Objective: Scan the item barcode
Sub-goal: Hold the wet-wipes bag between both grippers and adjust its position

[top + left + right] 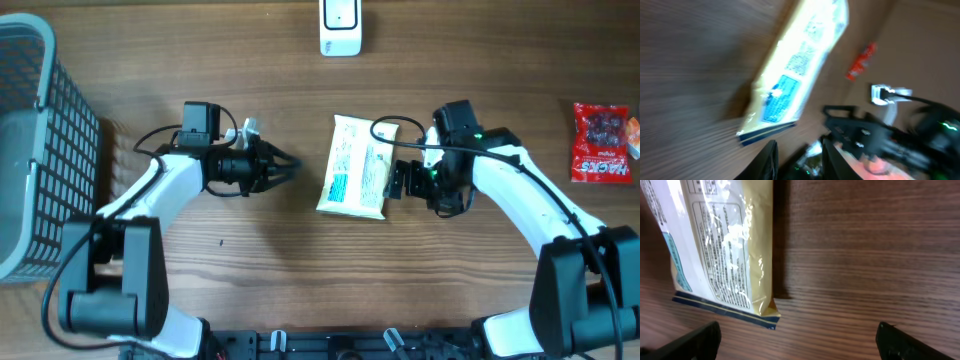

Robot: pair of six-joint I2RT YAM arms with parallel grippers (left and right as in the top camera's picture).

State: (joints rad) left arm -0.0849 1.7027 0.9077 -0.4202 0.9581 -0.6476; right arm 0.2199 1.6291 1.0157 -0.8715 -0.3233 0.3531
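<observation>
Packet point(355, 165) lies flat on the table point(250, 270) at centre, between the two arms. Its long axis runs from my side toward the far edge, tipped a little off square. Right gripper point(396, 183) sits just beside the packet's right long edge, toward the near end, with jaws spread wide and nothing in them. Its wrist view shows the packet's near corner up and left of the gap, not yet between the fingers. Left gripper point(290, 165) points at the opposite long edge from the left, with bare wood between it and the packet. Its wrist view is smeared, but the fingers look only narrowly parted and hold nothing. I judge the right arm the nearer and better placed: a short slide leftward would bring the packet's edge into the open jaws across its short axis. The white device point(340, 27) I take for the scanner stands at the far edge, beyond the packet's far end, well apart.
</observation>
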